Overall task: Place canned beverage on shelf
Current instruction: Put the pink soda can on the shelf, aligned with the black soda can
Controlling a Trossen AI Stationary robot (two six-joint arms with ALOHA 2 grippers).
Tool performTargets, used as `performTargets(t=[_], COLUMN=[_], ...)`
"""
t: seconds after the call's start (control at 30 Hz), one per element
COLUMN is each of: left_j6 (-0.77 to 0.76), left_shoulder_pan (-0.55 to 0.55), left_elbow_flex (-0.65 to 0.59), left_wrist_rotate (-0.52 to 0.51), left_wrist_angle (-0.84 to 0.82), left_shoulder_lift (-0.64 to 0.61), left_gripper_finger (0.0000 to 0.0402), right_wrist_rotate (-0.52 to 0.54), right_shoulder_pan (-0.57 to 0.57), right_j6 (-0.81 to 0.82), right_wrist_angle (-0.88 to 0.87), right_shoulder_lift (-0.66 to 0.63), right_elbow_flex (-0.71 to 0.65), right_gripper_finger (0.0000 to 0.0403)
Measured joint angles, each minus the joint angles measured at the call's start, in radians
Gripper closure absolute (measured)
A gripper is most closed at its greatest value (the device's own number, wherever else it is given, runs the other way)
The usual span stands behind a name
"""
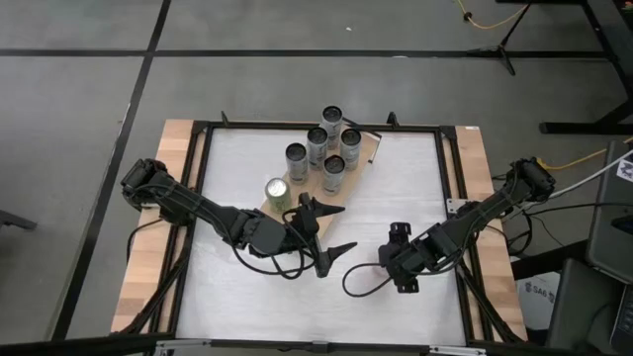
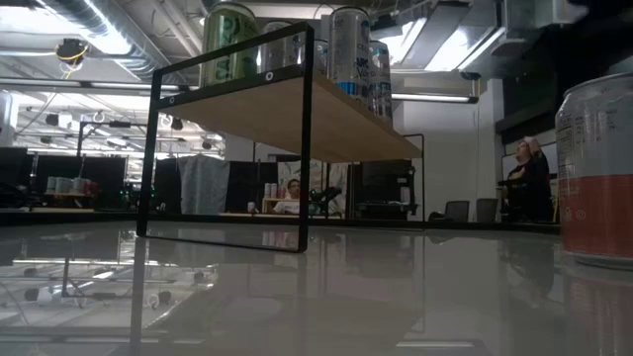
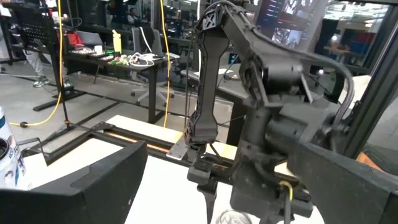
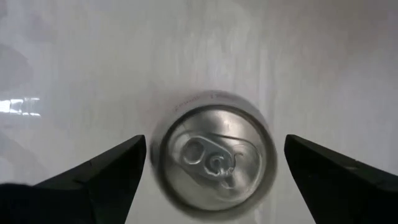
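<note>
The shelf is a light-wood board on a black frame, standing at the table's far middle. Several cans stand on it, among them a green one. One more can stands upright on the white table; in the low view it is silver above and orange-red below. My right gripper is open and points straight down over this can, one finger on either side of it and apart from it. The gripper hides the can in the high view. My left gripper is open and empty just in front of the shelf.
The white tabletop has a black frame and wood strips along its left and right sides. A black cable loops in the air beside my right gripper. People show in the room beyond the table.
</note>
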Motion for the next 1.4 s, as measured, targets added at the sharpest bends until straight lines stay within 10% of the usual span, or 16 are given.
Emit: performTargets(t=[0.8,1.4], left_j6=[0.000,0.000], left_shoulder_pan=[0.000,-0.011], left_elbow_flex=[0.000,0.000], left_wrist_rotate=[0.000,-0.008], left_wrist_angle=[0.000,-0.064], left_shoulder_lift=[0.000,-0.046], left_gripper_finger=[0.0002,0.0002], right_wrist_rotate=[0.026,-0.124], right_shoulder_pan=[0.000,-0.039], right_j6=[-0.028,-0.197], right_wrist_angle=[0.098,0.150], right_shoulder_lift=[0.001,0.002], right_elbow_flex=[-0.102,-0.074], right_gripper_finger=[0.0032,0.0125])
